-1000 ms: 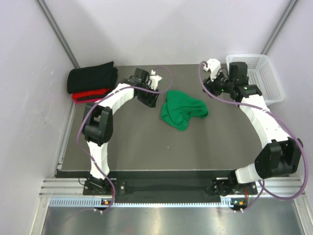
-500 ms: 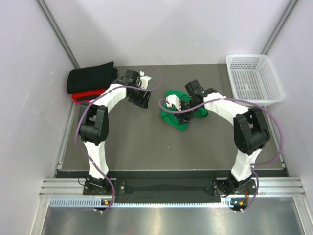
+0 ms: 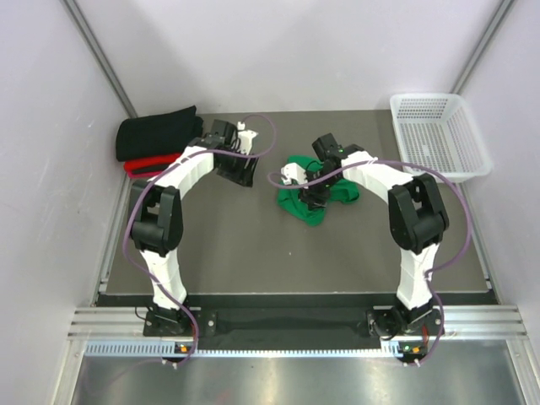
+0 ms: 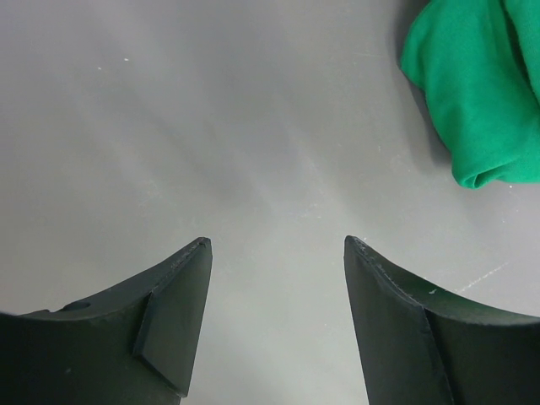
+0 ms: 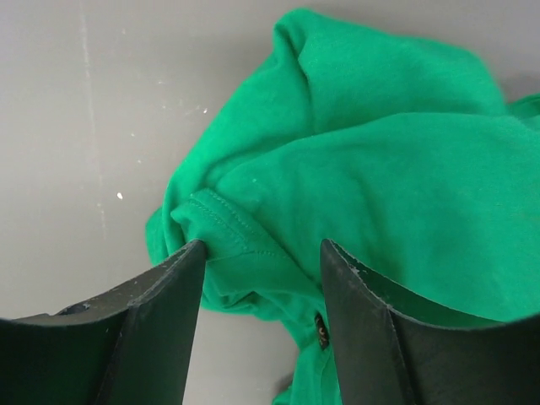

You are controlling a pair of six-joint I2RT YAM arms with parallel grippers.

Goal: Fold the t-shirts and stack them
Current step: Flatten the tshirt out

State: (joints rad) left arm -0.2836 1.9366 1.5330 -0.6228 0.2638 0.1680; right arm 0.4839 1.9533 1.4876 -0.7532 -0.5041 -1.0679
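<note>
The left gripper (image 4: 277,245) is released: its jaws stand spread with nothing between them, above bare table (image 3: 253,253) surface. In the top view it sits in the upper centre-left of the frame (image 3: 239,173), between the folded stack and the green t-shirt (image 3: 342,192).

The right gripper (image 5: 261,245) is also unclenched. Its jaws stand spread and straddle a stitched hem fold of the green t-shirt (image 5: 380,169); no grasp is made.

The green t-shirt lies crumpled just above the centre of the top view. In the left wrist view its edge (image 4: 481,84) shows at the upper right.

The black t-shirt (image 3: 159,131) lies folded on the red t-shirt (image 3: 143,165) at the upper left.

The white mesh basket (image 3: 439,96) stands at the upper right, well apart from both grippers
</note>
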